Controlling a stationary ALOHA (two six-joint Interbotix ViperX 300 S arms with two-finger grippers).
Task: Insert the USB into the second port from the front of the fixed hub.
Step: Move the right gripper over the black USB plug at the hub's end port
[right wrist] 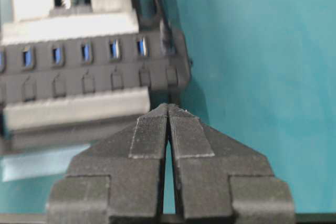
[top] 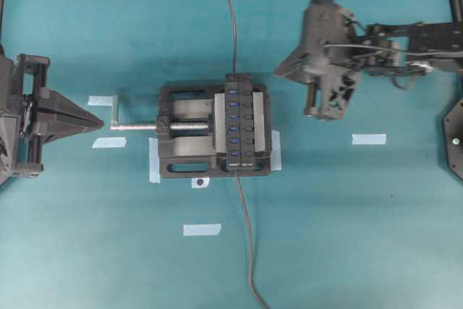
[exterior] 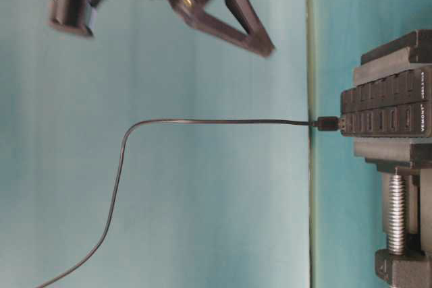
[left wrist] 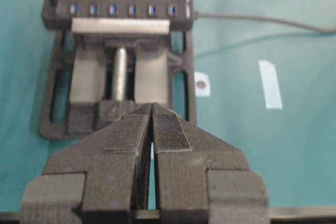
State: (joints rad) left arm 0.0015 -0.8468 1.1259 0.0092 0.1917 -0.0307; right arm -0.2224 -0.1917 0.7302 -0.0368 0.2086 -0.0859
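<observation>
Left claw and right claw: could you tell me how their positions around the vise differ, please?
The left claw faces the vise from its screw end, with the vise between it and the hub; the right claw is on the hub's side, the hub directly ahead. The left claw lines up with the screw; the right claw sits nearer one end of the hub. Both are shut and empty.

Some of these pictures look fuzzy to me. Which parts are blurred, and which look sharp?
Table-level view: the right gripper overhead is smeared, while the fixed hub is fairly crisp. Right wrist view: the hub's ports are soft and its near edge blurred. Left wrist view: the vise is slightly soft. Overhead view: evenly lit, fairly sharp.
</observation>
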